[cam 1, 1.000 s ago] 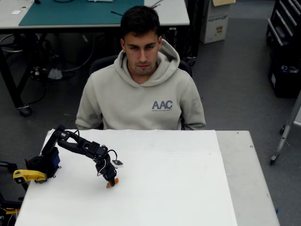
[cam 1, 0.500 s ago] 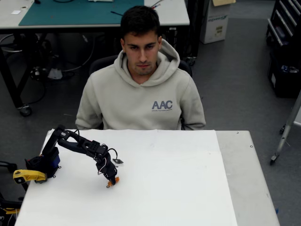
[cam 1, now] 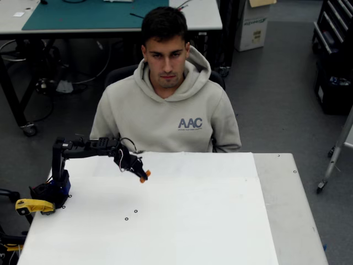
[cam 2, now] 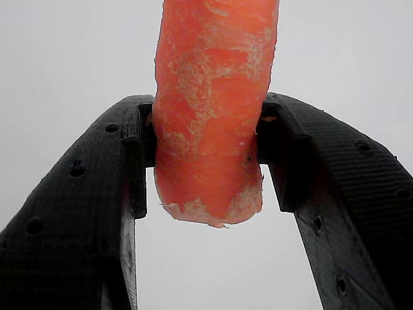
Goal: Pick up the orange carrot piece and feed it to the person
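Observation:
My gripper (cam 1: 141,174) is shut on the orange carrot piece (cam 1: 144,176), held in the air above the back left of the white table (cam 1: 209,221). In the wrist view the carrot piece (cam 2: 210,110) stands between the two black fingers (cam 2: 97,194), pinched near its lower end, with its cut end poking out below the grip. The person (cam 1: 165,105) in a light hoodie sits behind the table's far edge, facing it. The carrot is a little to the left of and below the person's chest in the overhead view.
The arm's base (cam 1: 52,190) is clamped at the table's left edge by a yellow clamp (cam 1: 30,206). Two small dark rings (cam 1: 130,215) lie on the table. The table's own grey top shows past the white sheet on the right. A desk (cam 1: 99,16) stands behind the person.
The arm has lifted off the table with the carrot and swung up and back towards the person. Two small rings now show where the gripper stood.

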`<state>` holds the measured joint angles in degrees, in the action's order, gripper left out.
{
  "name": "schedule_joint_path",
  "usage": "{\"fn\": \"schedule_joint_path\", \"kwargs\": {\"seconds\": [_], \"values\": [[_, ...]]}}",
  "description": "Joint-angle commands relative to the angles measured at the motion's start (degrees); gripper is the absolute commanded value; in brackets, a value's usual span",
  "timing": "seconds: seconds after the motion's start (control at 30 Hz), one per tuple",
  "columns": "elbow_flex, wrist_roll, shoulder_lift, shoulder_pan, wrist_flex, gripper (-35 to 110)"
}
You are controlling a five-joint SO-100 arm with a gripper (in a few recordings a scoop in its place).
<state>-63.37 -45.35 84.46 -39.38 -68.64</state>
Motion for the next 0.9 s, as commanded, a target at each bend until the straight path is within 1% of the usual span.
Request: {"fn": "schedule_joint_path", "kwargs": {"seconds": [0.0, 0.4, 0.87], "values": [[13.0, 0.1, 3.8, 2.5, 0.4, -3], [43.2, -0.4, -15.6, 8.6, 0.4, -3], [84.0, -0.8, -39.1, 17.3, 0.6, -3]]}}
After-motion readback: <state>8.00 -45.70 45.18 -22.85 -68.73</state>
